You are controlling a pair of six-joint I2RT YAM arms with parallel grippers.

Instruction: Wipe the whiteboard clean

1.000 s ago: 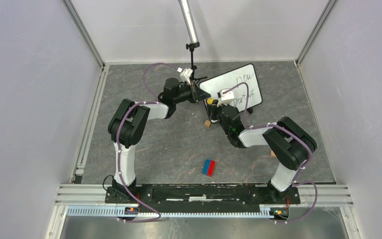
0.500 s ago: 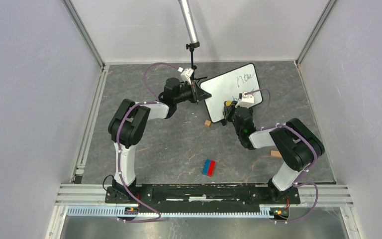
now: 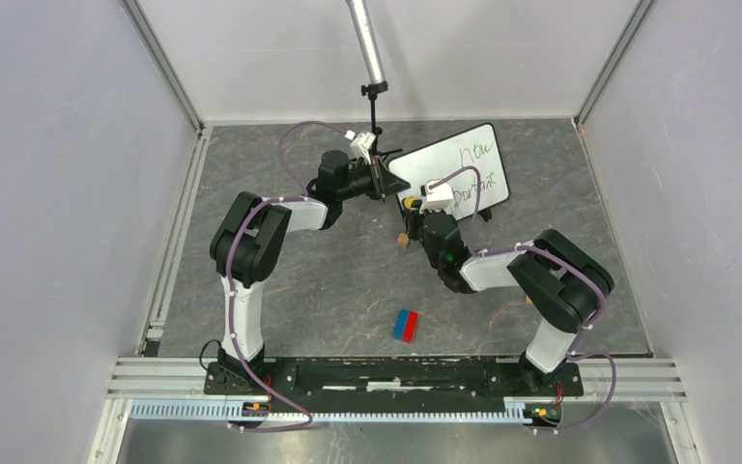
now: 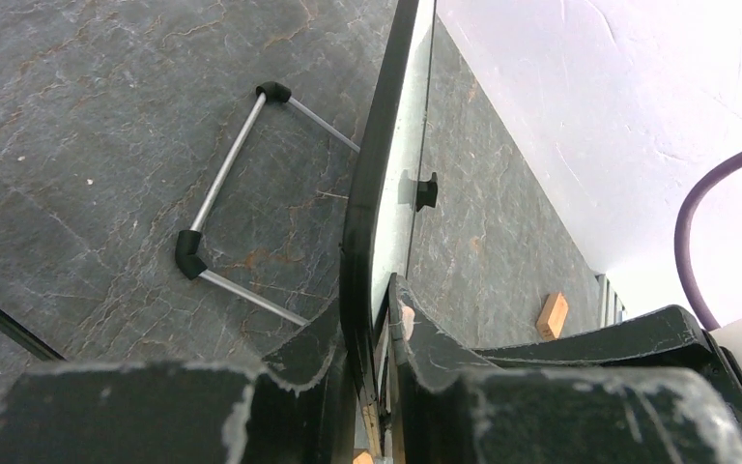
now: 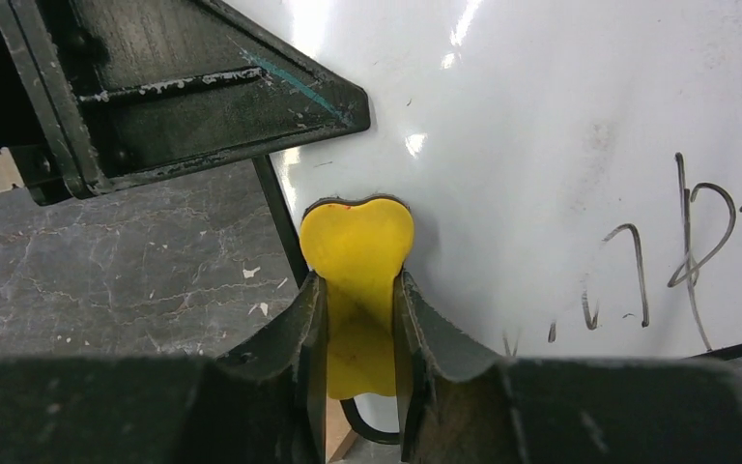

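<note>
Grey marbled tabletop [image 3: 328,280], walled in white, with the whiteboard [image 3: 444,159] propped up at the far middle. The left gripper [image 4: 372,311] is clamped on the board's black frame at its left edge. The right gripper [image 5: 359,290] is closed on a yellow eraser [image 5: 357,237] pressed to the white face near the lower-left corner. The surface around it looks clean, so erasing seems under way, though two lines of black handwriting [image 3: 475,152] are left (the upper one reads "Now"). The right arm covers part of the lower line – how much ink sits beneath it cannot be told
</note>
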